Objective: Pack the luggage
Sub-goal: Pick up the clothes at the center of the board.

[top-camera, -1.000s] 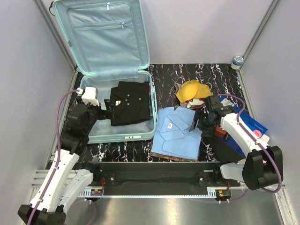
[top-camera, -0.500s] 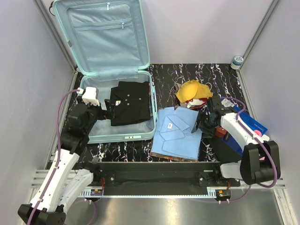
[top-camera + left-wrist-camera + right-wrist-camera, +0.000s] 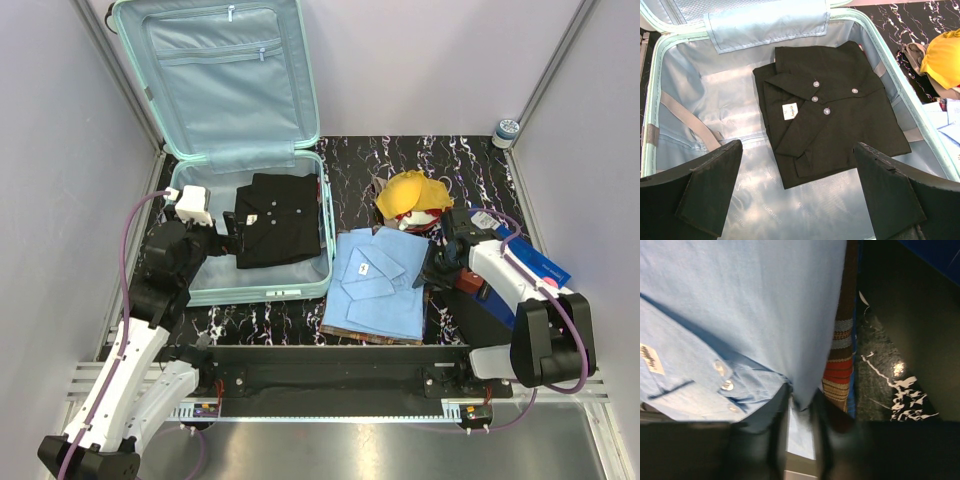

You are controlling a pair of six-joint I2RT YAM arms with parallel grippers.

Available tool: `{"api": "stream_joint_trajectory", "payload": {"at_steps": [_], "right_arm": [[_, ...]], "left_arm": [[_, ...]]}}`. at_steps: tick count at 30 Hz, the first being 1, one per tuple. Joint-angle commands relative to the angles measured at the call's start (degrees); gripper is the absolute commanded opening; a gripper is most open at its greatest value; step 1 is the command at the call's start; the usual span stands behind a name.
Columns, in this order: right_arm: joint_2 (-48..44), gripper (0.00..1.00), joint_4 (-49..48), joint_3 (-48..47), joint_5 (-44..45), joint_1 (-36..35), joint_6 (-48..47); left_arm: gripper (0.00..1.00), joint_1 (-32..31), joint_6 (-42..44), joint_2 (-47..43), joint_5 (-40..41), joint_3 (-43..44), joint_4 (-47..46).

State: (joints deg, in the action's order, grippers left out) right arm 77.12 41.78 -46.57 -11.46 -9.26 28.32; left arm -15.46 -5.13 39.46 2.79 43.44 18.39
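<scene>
Luggage lies open, left jaws wide over it. Right jaws seemingly pinch the blue shirt; lifting should follow.

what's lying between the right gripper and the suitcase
In the top view, the folded blue shirt fills that stretch, running from the right gripper at its edge almost to the luggage rim.
</scene>
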Motion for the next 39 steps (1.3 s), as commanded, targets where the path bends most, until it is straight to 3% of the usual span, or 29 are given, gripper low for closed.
{"api": "stream_joint_trajectory", "payload": {"at_steps": [1,4,10,13,20,28,32,33,36,39], "right_arm": [[-2.06,0.17,-0.47,-1.42,-2.77,0.29,-0.28],[-2.42,0.05,-0.47,-2.12,-4.27,0.2,-0.89],[0.57,0.03,-1.35,-1.78,-3.65,0.2,-2.04],[2.15,0.07,-2.49,-1.25,-3.48,0.2,-2.04],[5.31,0.33,-4.16,-0.02,-2.86,0.2,-2.21],[6.81,0.42,-4.25,1.13,-1.72,0.2,-1.86],[6.82,0.29,-4.25,0.69,-3.38,0.2,-2.12],[6.47,0.17,-4.08,0.6,-3.91,0.2,-2.21],[4.62,0.0,-2.24,-0.98,-5.85,0.2,-2.47],[1.9,0.0,1.19,-4.14,-6.46,0.12,-3.26]], "left_arm": [[0.99,-0.27,0.56,-0.35,-0.33,-0.37,-2.4],[0.99,-0.27,0.56,-0.35,-0.41,-0.29,-2.31],[0.99,-0.27,0.64,-0.62,-0.15,-0.29,-2.4],[0.99,-0.27,0.64,-0.79,-0.15,-0.29,-2.31],[0.99,-0.27,0.64,-1.05,-0.24,-0.29,-2.4],[0.99,-0.27,0.64,-1.14,-0.15,-0.29,-2.31],[0.99,-0.27,0.64,-1.14,-0.06,-0.29,-2.31],[0.99,-0.27,0.64,-1.23,-0.15,-0.29,-2.31],[0.99,-0.27,0.64,-1.23,-0.15,-0.37,-2.31],[0.99,-0.27,0.56,-1.14,-0.32,-0.37,-2.4]]}}
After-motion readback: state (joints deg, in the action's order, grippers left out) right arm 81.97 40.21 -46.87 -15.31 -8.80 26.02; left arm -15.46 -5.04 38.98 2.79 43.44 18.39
